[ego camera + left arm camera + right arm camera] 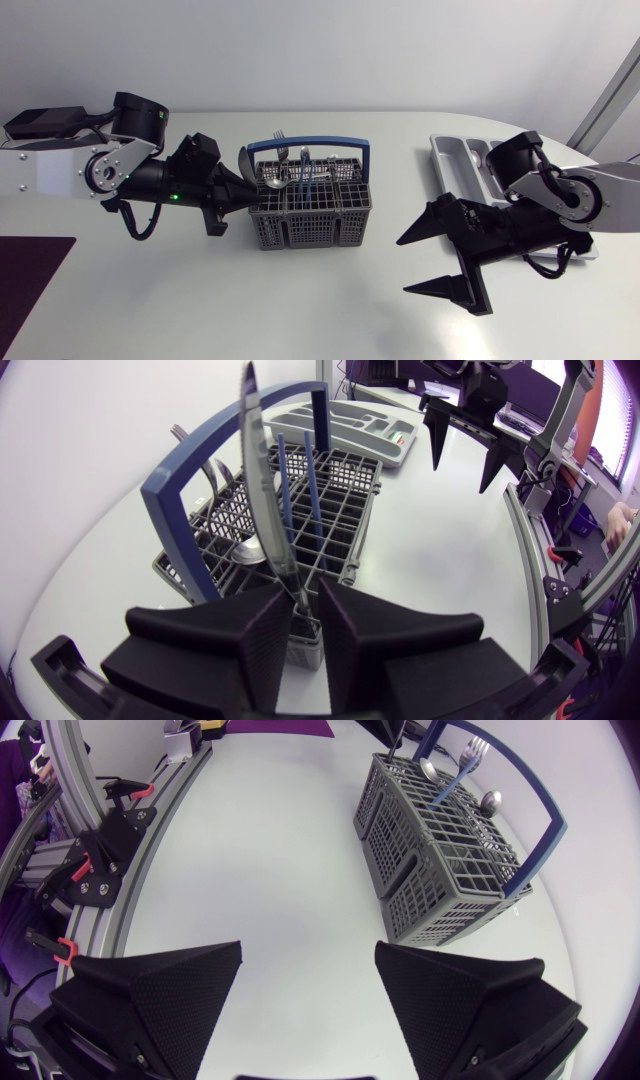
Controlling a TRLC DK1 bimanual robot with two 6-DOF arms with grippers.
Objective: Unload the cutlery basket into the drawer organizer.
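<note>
Cutlery basket (310,205) is mostly empty: the left gripper (305,610) pinches one utensil (262,510) at its edge, the right gripper (308,955) gapes empty beyond it, and the drawer organizer (350,422) looks unfilled.

Pale table (330,320), dark mat (30,290).
The mat, deep purple and perhaps cloth, lies flat on the table at its left edge, well apart from everything else.

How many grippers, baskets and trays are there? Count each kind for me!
Grippers: 2 (left gripper, holding a knife; right gripper, open)
Baskets: 1 (cutlery basket)
Trays: 1 (drawer organizer)
Total: 4
</note>
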